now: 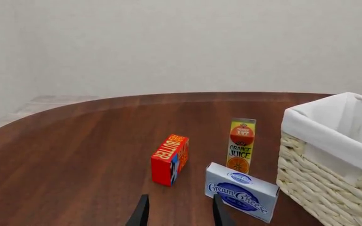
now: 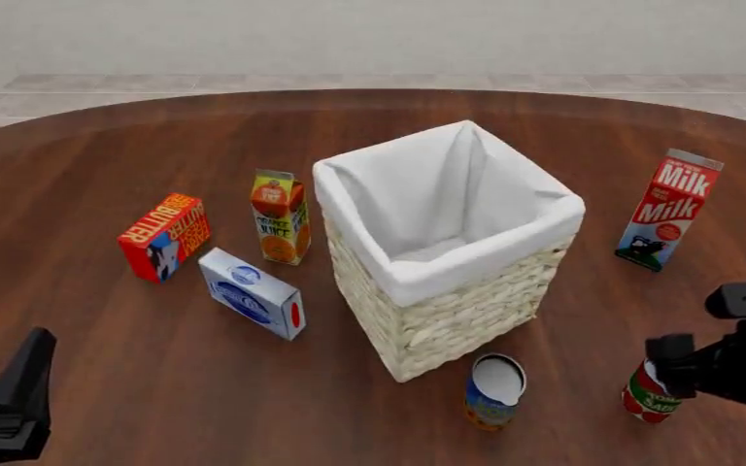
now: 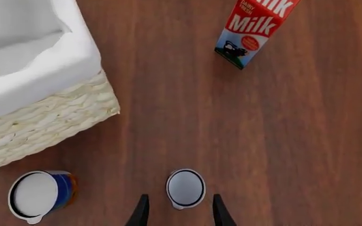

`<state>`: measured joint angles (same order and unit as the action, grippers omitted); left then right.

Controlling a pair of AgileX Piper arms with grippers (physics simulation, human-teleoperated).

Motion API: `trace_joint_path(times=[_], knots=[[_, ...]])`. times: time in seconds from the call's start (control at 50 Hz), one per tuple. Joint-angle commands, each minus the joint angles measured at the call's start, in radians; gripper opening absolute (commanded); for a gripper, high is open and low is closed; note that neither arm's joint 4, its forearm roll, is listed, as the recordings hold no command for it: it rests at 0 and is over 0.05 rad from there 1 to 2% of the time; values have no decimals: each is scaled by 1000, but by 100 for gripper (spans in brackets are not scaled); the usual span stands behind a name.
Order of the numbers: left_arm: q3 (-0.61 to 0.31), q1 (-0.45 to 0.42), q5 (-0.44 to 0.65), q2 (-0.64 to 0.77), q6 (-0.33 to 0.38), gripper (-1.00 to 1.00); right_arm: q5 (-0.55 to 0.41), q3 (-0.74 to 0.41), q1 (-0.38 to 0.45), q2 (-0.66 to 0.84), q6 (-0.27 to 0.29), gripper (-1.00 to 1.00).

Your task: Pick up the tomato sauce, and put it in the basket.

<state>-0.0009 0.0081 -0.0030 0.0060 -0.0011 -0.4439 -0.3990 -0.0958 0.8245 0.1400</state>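
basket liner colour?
White, plain cloth liner folded over the rim of the cream wicker basket. Front view shows it best.

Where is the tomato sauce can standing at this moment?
In the front view the tomato sauce stands on the table at the near right, right of the blue-and-orange can, with the right gripper above it, fingers either side.

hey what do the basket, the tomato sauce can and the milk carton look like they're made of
Basket: woven wicker, cream and matte, judging by the braided strands; a white cloth liner folds over its rim.
Tomato sauce can: probably metal, with a pale silvery rimmed top; its red and green label looks like paper.
Milk carton: seems printed paperboard, given its folded gable top and flat faces.
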Motion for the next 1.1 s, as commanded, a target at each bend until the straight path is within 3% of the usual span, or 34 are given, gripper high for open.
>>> trace_joint_path(times=[0.02, 0.5, 0.56, 1.1], knots=[[1, 0, 3, -3, 0, 100, 63, 29, -10, 54, 5, 100], [1, 0, 6, -5, 0, 100, 183, 72, -16, 146, 8, 100], [-32, 0, -7, 38, 0, 100, 196, 79, -18, 158, 12, 100], [-31, 0, -8, 38, 0, 100, 253, 110, -63, 218, 41, 100]])
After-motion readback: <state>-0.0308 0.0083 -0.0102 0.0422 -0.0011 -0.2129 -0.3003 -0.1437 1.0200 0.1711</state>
